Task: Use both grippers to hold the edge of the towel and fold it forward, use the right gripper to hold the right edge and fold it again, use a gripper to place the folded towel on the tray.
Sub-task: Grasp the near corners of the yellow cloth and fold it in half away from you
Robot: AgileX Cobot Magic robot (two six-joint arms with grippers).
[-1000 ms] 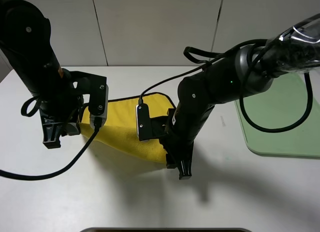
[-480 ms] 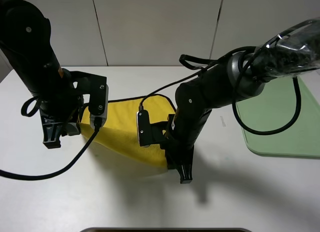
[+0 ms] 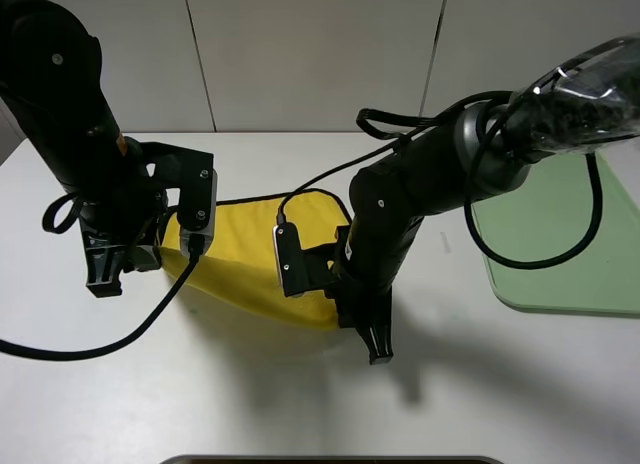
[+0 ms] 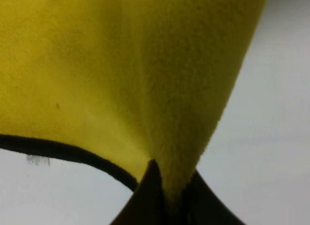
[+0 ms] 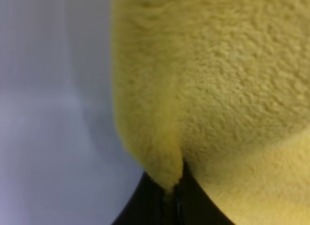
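Right gripper [image 3: 380, 352] has moved slightly toward near side of table [image 3: 300, 414] since prev. frames, and its jaws have gone from part-open to closed; left arm unchanged. Rt wrist view: jaws pinched tight on a fold of yellow towel [image 3: 245, 259], pile bunched at the nip. Left gripper [image 4: 172, 188]: jaws likewise clamped narrow on cloth, with edge of the towel [image 4: 63, 151], black trim, running just beside the nip. Ext. view: towel spans between both arms near table centre, near side gathered up at each grip, middle sagging, far side w/ black trim lying on table. Tray [image 3: 560, 264], pale green, sits at right of table, well apart from towel; towel is not on it. Cables from both wrists hang over the table.
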